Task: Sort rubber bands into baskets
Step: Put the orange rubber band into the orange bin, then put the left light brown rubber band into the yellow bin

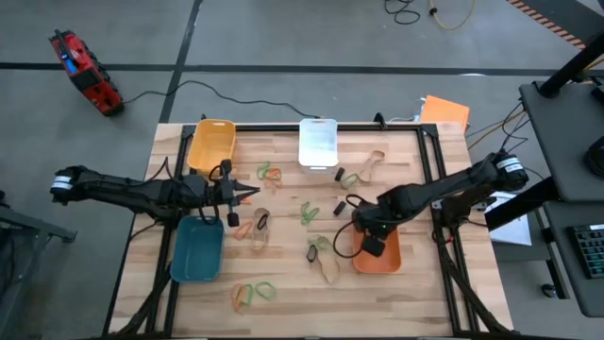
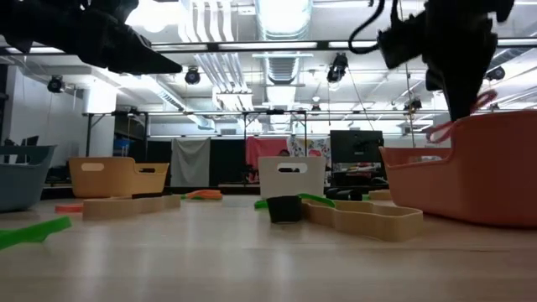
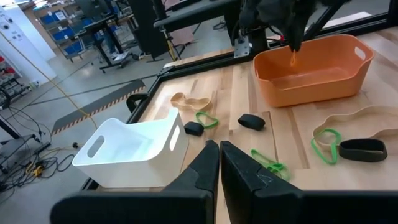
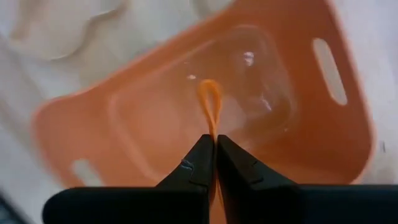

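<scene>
Seen from above, a pale wooden bench (image 1: 283, 283) carries four small plastic baskets and scattered loops. The right arm's jaws (image 4: 215, 144) hang over the orange rounded plastic basket (image 1: 379, 255), at about four o'clock from the bench's centre. They are pinched fully together on a thin orange rubber band (image 4: 210, 107), which dangles as a narrow loop above the basket's floor.

The left arm's jaws (image 3: 219, 148) are closed on nothing, waiting at about nine o'clock between the yellow plastic basket (image 1: 211, 144) and the teal-blue plastic basket (image 1: 197, 251).

The main risk is at release: a light, tacky band may cling to one finger instead of dropping, then ride out as the arm lifts. If it hangs toward the basket's wall, it could also catch the rim and fall outside. Many green, tan and black loops lie unsorted.
</scene>
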Robot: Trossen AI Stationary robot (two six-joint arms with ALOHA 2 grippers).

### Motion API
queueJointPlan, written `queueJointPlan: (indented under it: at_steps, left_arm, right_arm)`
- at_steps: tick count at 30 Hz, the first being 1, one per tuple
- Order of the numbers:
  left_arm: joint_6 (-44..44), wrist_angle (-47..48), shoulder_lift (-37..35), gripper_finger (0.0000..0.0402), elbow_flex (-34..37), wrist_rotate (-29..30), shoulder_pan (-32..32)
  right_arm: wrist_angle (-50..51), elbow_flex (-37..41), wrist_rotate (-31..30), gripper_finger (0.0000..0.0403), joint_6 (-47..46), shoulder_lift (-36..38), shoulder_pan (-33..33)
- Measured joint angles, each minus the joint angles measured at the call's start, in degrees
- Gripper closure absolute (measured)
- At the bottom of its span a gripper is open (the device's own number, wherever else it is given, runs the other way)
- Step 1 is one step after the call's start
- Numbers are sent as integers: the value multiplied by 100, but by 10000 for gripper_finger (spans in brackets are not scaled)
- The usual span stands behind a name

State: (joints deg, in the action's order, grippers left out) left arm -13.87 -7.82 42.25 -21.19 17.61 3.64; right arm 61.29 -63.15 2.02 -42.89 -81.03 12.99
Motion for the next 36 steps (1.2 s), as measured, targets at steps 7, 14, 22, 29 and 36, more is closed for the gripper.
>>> queueJointPlan:
  at_steps: [7,14,22,29,36]
  left_arm:
    - [0,-225,19,402,0,-2,1]
    - [16,-264,21,402,0,-4,0]
    - [275,-284,19,402,0,-9,0]
    - [998,-293,55,402,0,-12,0]
    - [1164,-314,268,402,0,-13,0]
  right_arm:
    - [-158,251,-207,339,-149,4,5]
    - [-212,185,-559,266,56,7,3]
    - [-1759,-11,-1851,227,1835,9,3]
    - [-4965,519,-1849,231,4747,4,0]
    - [-7236,1300,-1840,247,5936,2,-28]
